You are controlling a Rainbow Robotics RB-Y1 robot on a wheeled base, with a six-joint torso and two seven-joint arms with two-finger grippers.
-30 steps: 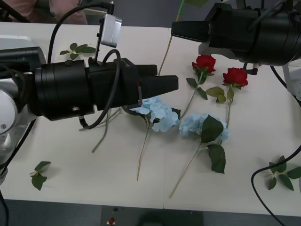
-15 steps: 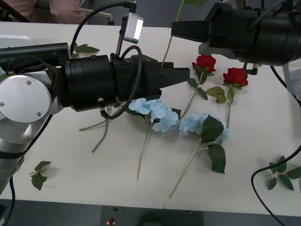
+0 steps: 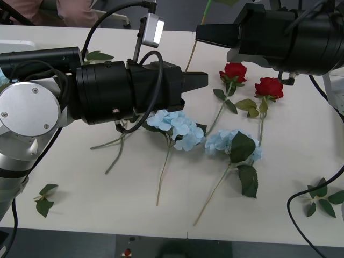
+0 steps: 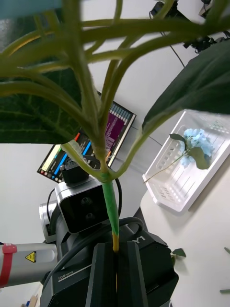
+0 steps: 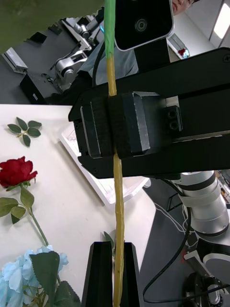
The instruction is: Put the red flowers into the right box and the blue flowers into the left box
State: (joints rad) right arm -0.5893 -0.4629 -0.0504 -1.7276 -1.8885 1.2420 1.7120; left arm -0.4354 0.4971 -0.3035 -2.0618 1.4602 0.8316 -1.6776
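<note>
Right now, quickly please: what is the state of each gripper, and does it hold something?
Left gripper: closed on the stem of a blue flower.
Right gripper: closed on the same stem, nearer the bloom.

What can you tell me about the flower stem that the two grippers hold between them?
The stem is thin and straight and looks like plastic, yellowish near its end and green higher up. It is held in the air above the table. The right gripper is shut on it, and the left gripper is shut on it nearer its end. Large dark green leaves branch from its upper part.
</note>
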